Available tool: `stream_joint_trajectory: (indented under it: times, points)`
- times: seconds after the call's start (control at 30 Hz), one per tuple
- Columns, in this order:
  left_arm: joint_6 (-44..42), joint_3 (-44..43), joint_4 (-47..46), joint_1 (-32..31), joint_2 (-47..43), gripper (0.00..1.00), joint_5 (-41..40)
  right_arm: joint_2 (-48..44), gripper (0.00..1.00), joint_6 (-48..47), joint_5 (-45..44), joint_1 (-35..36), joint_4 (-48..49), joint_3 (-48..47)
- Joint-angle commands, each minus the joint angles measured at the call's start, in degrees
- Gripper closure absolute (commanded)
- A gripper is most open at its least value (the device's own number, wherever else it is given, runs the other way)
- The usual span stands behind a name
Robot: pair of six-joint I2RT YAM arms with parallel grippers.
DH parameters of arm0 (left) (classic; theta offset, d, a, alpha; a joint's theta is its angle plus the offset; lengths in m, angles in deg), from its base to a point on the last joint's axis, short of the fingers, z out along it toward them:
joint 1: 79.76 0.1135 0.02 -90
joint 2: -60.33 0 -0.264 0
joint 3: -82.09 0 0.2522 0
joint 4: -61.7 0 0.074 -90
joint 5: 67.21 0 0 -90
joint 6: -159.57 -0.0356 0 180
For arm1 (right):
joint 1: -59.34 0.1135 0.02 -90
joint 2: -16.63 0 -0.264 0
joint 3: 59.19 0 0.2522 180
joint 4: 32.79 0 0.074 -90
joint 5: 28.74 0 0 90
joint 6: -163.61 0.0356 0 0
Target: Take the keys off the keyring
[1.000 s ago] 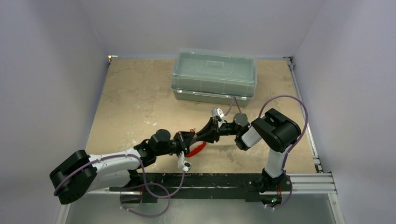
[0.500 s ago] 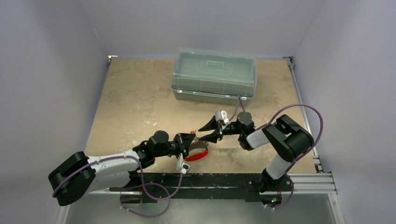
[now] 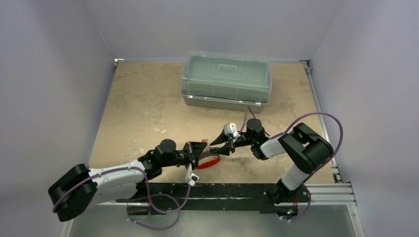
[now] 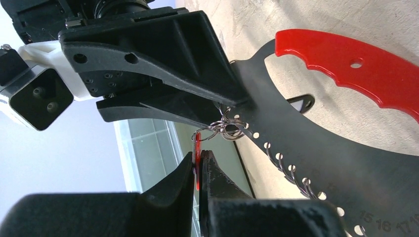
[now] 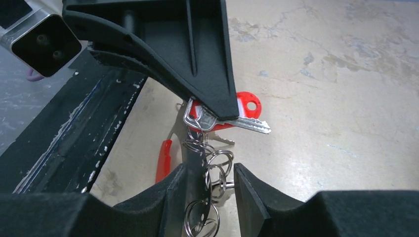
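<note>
Left claw [image 4: 198,160] clamped on the thin red-headed key [image 4: 197,144]; right claw [image 5: 210,174] apart around the split rings [image 5: 217,160], likely light and slippery, best pinched flat

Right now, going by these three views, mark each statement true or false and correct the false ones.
1. The left pincer is shut on the keys. True.
2. The clear box stands between the two pincers. False: it stands at the far side of the table, away from both.
3. The right pincer is open, with the metal rings between its fingers. True.
4. The keyring has a blue outer edge. False: the edge is red.
</note>
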Motion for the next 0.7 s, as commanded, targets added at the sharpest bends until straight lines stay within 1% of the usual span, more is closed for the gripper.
stream_joint_trajectory:
  times: [0.0, 0.1, 0.23, 0.33, 0.57, 0.67]
  points:
    - [-1.6, 1.1, -2.0, 0.1, -1.1, 1.0, 3.1, -2.0, 0.58, -3.8, 0.7, 1.1, -2.1, -0.8]
    - [-1.9, 1.2, -1.8, 0.2, -1.3, 1.0, 3.7, -2.6, 0.58, -4.1, 0.9, 1.6, -2.1, -0.7]
    - [-2.2, 1.1, -1.1, 0.2, -1.6, 1.0, 4.3, -4.1, 0.53, -3.3, 1.4, 1.7, -1.9, -0.8]
    - [-3.0, 1.4, -0.9, 0.2, -1.6, 1.0, 5.0, -4.2, 0.52, -3.0, 2.2, 1.7, -2.2, -1.5]
    - [-3.1, 1.3, -1.5, 0.2, -1.1, 1.0, 5.2, -3.9, 0.63, -6.7, 1.3, 2.4, -6.1, -2.5]
    - [-3.1, 1.4, -1.5, 0.1, -1.1, 1.0, 5.4, -3.7, 0.64, -7.1, 0.9, 3.0, -6.2, -2.5]
